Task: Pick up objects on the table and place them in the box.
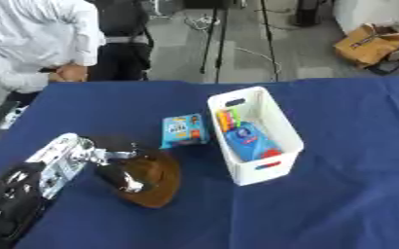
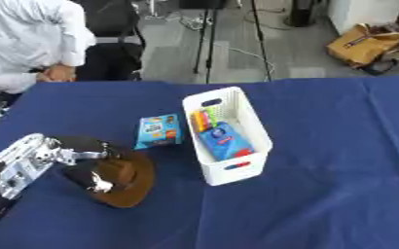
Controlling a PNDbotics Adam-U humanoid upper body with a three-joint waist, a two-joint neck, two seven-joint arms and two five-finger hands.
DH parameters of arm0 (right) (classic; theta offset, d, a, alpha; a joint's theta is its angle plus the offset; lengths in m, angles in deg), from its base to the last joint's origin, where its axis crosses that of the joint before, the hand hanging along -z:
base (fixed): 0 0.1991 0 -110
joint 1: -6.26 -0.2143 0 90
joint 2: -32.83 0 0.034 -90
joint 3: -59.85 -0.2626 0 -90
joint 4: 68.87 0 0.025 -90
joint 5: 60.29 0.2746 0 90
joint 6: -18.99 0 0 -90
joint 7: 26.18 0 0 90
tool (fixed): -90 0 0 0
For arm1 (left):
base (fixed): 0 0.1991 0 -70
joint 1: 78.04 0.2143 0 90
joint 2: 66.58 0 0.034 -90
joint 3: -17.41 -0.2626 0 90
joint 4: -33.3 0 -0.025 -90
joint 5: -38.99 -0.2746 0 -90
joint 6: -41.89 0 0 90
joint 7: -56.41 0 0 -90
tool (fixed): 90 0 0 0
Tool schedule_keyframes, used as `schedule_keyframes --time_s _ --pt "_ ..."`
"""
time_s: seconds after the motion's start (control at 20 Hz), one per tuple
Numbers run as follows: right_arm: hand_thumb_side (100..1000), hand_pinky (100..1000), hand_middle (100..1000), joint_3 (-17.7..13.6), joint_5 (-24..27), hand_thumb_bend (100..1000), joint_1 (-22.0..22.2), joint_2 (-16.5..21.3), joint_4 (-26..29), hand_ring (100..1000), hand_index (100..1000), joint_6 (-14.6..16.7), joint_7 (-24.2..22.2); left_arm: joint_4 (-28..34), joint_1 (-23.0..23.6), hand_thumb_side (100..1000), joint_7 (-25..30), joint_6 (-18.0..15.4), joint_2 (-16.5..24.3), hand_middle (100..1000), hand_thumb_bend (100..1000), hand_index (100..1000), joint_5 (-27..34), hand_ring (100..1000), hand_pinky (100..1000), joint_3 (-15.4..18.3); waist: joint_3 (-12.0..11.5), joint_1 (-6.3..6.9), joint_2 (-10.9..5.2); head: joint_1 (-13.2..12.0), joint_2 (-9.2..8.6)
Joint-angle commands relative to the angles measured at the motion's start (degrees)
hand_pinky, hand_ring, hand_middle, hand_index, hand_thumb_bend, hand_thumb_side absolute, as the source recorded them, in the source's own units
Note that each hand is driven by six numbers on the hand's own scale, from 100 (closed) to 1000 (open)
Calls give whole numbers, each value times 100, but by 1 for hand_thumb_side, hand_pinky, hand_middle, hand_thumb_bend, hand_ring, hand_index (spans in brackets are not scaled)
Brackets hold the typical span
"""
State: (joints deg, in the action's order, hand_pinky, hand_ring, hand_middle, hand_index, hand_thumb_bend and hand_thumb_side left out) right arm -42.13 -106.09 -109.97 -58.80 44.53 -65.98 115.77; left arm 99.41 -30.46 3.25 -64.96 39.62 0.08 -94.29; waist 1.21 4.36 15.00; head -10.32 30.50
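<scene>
A brown hat-shaped object (image 1: pixel 156 181) lies on the blue table (image 1: pixel 339 194) at the lower left. My left hand (image 1: pixel 117 165) rests on top of it with its fingers curled over the crown. A blue snack packet (image 1: pixel 183 130) lies flat just left of the white box (image 1: pixel 271 168). The box stands near the table's middle and holds a blue packet (image 1: pixel 250 142) and some orange and green items (image 1: pixel 226 119). My right hand shows in neither view.
A person in a white shirt (image 1: pixel 32 44) stands at the table's far left edge, not touching anything. Beyond the table stand tripod legs (image 1: pixel 216 39) and a tan bag (image 1: pixel 369 44) on the floor.
</scene>
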Motion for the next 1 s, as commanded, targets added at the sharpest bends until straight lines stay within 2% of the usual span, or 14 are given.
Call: schedule_keyframes --time_s 0.05,0.3,0.35,0.4,0.45,0.8,1.0 --pt "613 752 631 -48 63 100 -85 41 119 714 589 -6 2 44 -116 650 -69 17 73 946 386 1000 24 772 582 53 2 -14 -92 -8 -30" --pt "616 752 631 -59 76 100 -87 45 119 714 589 -8 2 69 -129 628 -67 67 62 926 379 1000 111 720 556 25 1 -9 -99 -4 -18" --pt "614 752 630 -63 80 100 -86 43 119 714 589 -9 2 72 -135 588 -61 73 62 902 365 1000 122 680 524 22 1 -4 -101 1 -18" --pt "614 752 630 -67 85 100 -85 41 119 714 589 -8 2 73 -140 588 -55 80 61 902 365 1000 131 680 524 20 0 -1 -102 5 -18" --pt "617 751 629 -70 88 100 -87 43 119 713 588 -4 2 75 -141 549 -46 84 61 887 359 1000 136 655 503 16 1 3 -105 7 -15" --pt "619 752 628 -97 112 100 -95 47 119 712 588 17 2 65 -145 504 24 109 57 875 358 992 146 637 476 15 3 17 -110 6 0" --pt "623 752 625 -104 120 100 -95 51 119 711 586 24 2 71 -151 464 63 115 61 851 355 961 133 609 431 10 -6 17 -104 9 15"
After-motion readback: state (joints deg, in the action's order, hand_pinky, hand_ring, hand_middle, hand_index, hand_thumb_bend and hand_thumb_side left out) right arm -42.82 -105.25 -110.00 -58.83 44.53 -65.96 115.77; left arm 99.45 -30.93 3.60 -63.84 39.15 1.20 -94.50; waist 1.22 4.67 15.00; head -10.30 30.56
